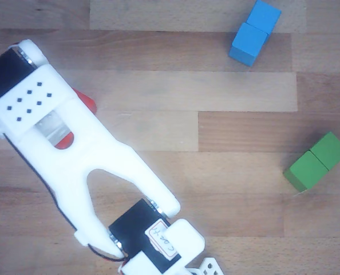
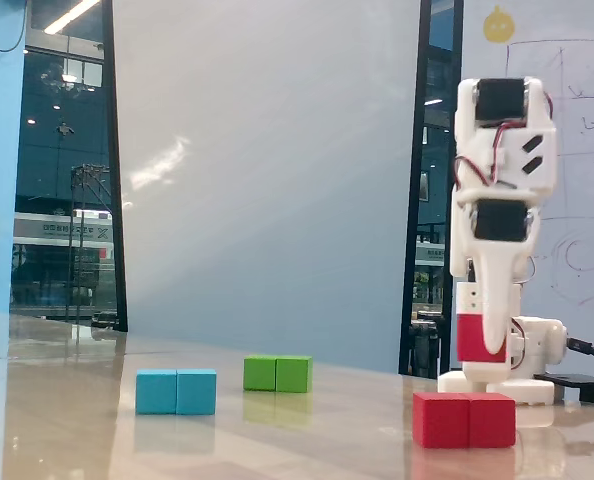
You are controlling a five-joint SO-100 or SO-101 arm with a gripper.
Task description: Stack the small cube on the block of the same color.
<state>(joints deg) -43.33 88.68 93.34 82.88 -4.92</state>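
Observation:
In the fixed view my gripper (image 2: 483, 350) points straight down and is shut on the small red cube (image 2: 471, 338). It holds the cube a little above the red grooved block (image 2: 464, 419), which lies on the table at the right. The cube hangs over the right half of the block with a visible gap between them. In the other view my white arm (image 1: 72, 149) covers the fingers and nearly all of the red pieces. Only two red edges (image 1: 89, 103) show, one beside it and one through the slot in it, and I cannot tell which piece they belong to.
A blue grooved block (image 2: 176, 391) (image 1: 255, 32) and a green grooved block (image 2: 277, 373) (image 1: 316, 161) lie on the wooden table, apart from the red one. The arm's base (image 2: 497, 385) stands just behind the red block.

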